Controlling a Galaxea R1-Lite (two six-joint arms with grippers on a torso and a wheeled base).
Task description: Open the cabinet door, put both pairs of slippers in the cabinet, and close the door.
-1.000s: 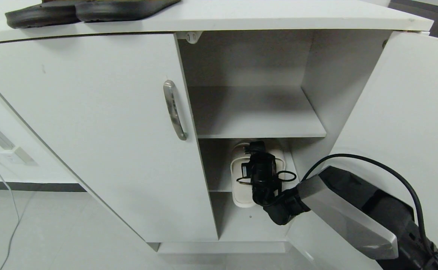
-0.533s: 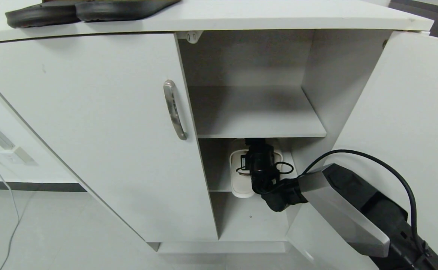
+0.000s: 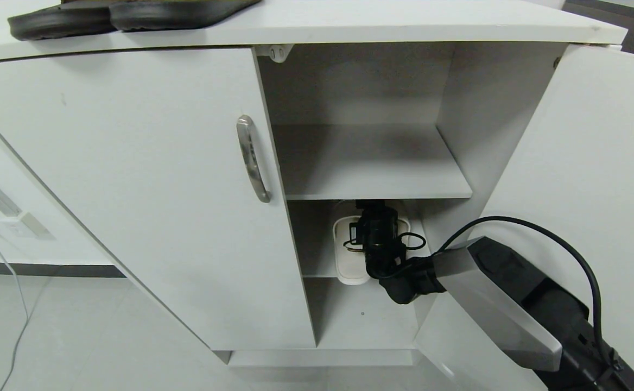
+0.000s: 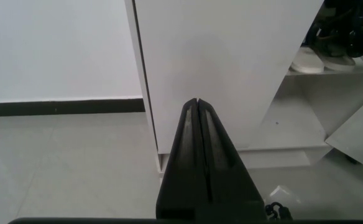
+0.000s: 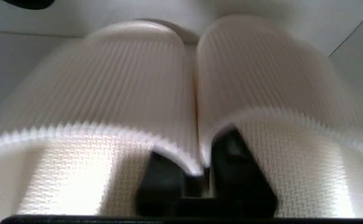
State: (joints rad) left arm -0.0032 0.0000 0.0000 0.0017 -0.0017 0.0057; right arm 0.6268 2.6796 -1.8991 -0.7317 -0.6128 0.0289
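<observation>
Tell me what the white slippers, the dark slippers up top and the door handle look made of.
White slippers: likely moulded foam or soft rubber, matte, judging by the ribbed straps and pebbled footbeds.
Dark slippers: probably rubber or foam, going by the dull dark soles; hard to tell more.
Door handle: metal, with a brushed silvery sheen.

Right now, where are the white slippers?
Head view, right of centre: the white slippers sit at the open compartment's lower shelf, pinched by the right gripper, beneath the upper shelf.
</observation>
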